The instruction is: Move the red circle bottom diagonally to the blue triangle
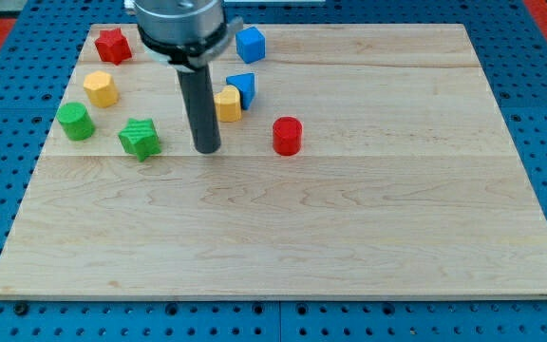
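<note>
The red circle (287,135) is a short red cylinder standing on the wooden board (349,237), a little above the board's middle. The blue triangle (243,86) lies up and to the left of it, touching a yellow block (227,104) at its lower left. My tip (206,149) rests on the board to the left of the red circle, with a clear gap between them, and just below the yellow block. The rod rises from the tip toward the view's top.
A green star-shaped block (140,139) lies left of my tip. A green cylinder (76,122), a yellow hexagon-like block (101,88) and a red star-shaped block (113,45) sit at the upper left. A blue cube (250,44) lies near the top edge.
</note>
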Robot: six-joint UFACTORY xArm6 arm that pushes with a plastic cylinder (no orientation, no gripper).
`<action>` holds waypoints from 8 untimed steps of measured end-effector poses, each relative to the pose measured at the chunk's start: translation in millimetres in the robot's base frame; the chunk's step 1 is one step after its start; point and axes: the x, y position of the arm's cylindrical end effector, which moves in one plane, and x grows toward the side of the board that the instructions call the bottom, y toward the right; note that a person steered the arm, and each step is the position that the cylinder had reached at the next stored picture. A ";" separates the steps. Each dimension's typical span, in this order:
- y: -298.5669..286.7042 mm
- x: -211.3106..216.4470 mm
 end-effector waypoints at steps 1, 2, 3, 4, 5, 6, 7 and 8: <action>41.1 15.3; 47.1 -7.9; 64.2 -24.8; 84.4 -24.8; 84.4 -24.8; 91.4 -8.5; 111.2 9.6; 141.4 -6.5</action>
